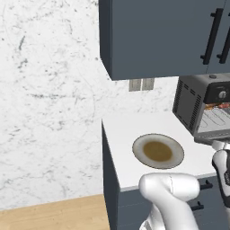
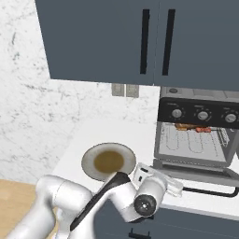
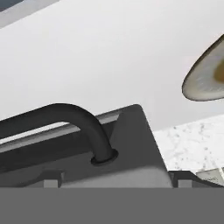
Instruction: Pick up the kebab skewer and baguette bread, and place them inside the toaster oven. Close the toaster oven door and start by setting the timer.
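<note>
White kitchen counter (image 2: 116,133): the dark glass-paned toaster oven door (image 2: 196,173) hangs open, its curved black bar handle (image 3: 74,120) lying crosswise just ahead of the gripper (image 2: 175,186); finger spread unclear.

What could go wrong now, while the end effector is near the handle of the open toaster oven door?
1. The toaster oven door hangs open over the counter; the arm's wrist is close beside it, so it may knock the door.
2. The hand view looks at the bar handle from very near; a misjudged lift could slip off it.
3. The food lies on the rack; a hard closing might shake it.
</note>
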Motion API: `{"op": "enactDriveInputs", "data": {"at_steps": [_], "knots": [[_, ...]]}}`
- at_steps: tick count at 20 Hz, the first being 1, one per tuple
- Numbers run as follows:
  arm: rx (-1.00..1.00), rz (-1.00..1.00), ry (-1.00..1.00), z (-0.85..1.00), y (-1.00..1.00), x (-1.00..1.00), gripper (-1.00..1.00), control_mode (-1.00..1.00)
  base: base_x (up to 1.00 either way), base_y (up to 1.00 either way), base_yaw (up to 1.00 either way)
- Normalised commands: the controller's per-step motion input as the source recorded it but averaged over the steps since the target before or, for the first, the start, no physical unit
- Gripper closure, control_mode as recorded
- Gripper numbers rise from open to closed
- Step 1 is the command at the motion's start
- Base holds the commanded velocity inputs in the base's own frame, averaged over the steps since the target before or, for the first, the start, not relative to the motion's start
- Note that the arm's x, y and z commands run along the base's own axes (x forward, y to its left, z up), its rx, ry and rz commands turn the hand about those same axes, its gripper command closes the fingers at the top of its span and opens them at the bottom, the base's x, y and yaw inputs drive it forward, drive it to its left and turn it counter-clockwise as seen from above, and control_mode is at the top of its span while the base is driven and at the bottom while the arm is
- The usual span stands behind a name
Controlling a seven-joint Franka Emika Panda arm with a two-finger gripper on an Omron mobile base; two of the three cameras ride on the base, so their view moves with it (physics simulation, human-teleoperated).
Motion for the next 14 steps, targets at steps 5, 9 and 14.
{"op": "enactDriveInputs", "data": {"at_steps": [5,9,14], "knots": [[0.0,0.47,-0.08,0.92,-0.38,0.06,-1.0,-1.0,0.0,0.0,0.0],[0.0,0.4,0.0,0.64,-0.43,0.29,-1.0,-1.0,0.0,0.0,0.0],[-0.02,0.33,0.14,0.63,-0.38,0.15,-1.0,-1.0,0.0,0.0,0.0]]}}
